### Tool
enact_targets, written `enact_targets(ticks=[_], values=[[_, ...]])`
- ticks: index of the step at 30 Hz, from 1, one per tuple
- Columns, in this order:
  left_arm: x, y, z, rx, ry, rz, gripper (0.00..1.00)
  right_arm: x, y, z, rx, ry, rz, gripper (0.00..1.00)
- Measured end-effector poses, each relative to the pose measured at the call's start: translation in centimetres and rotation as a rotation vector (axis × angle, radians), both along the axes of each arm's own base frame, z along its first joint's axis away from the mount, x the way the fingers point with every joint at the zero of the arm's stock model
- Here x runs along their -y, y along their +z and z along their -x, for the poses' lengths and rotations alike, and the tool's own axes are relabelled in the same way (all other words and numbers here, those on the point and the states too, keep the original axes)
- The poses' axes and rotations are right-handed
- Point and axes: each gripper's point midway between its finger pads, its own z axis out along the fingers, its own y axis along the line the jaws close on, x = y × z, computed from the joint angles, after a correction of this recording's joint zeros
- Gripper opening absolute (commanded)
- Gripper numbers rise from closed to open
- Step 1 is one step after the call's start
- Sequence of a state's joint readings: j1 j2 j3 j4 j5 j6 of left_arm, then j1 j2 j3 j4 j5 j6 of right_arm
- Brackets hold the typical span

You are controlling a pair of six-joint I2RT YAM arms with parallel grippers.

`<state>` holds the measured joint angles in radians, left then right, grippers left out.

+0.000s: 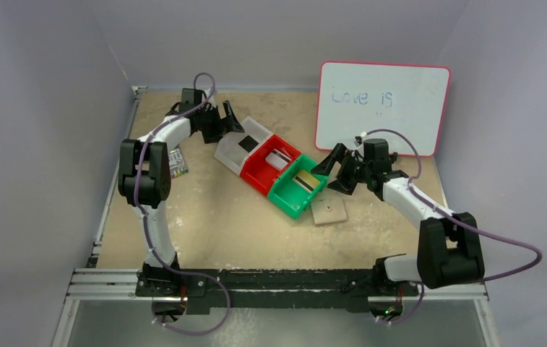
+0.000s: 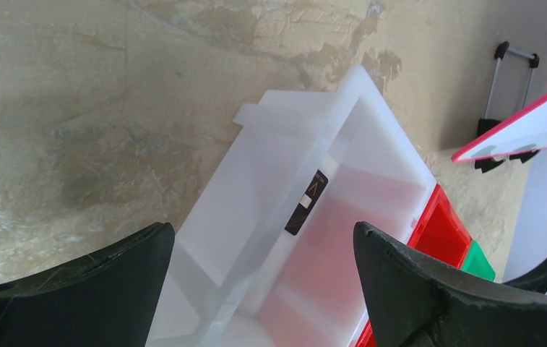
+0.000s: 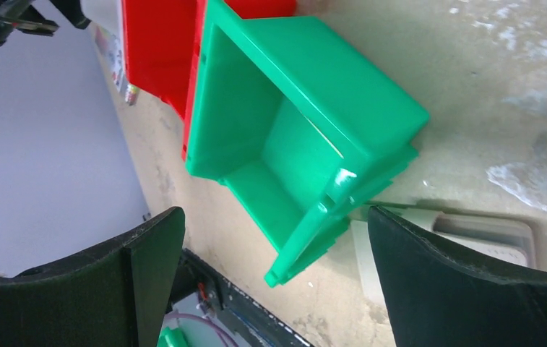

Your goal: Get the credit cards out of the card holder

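The black card (image 1: pixel 247 143) lies in the white bin (image 1: pixel 231 150); in the left wrist view the black card (image 2: pixel 306 203) shows against the bin's inner wall. The silver-grey card (image 1: pixel 279 159) lies in the red bin (image 1: pixel 259 173). The gold card with a dark stripe (image 1: pixel 303 181) lies in the green bin (image 1: pixel 289 199). The beige card holder (image 1: pixel 328 210) lies shut and flat on the table beside the green bin; it also shows in the right wrist view (image 3: pixel 483 231). My left gripper (image 1: pixel 233 119) (image 2: pixel 261 230) is open and empty over the white bin's far end. My right gripper (image 1: pixel 330 177) (image 3: pixel 276 213) is open and empty beside the green bin (image 3: pixel 292 123).
A whiteboard (image 1: pixel 382 107) with a red rim leans on the back wall at the right. A pack of coloured markers (image 1: pixel 178 163) lies under the left arm. The three bins stand touching in a diagonal row. The black rail (image 1: pixel 277 278) runs along the near edge.
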<state>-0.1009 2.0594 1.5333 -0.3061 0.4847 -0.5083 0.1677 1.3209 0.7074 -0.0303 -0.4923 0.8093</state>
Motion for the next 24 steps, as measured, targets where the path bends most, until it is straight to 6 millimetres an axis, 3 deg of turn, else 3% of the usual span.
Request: enact_targets(ticks=[7, 16, 24], values=[[0.2, -1.7, 1.4, -0.024, -0.024, -0.025, 0.9, -1.2, 0.0, -2.6, -0.014, 0.058, -0.021, 0.97], [-3.1, -2.4, 5.8, -0.058, 0.065, -0.181, 0.9, -1.7, 1.2, -8.1, 0.05, 0.118, 0.048, 0.97], [-6.4, -1.6, 8.7, -0.057, 0.177, -0.305, 0.9, -2.8, 0.5, -11.0, 0.041, 0.16, 0.101, 0.96]])
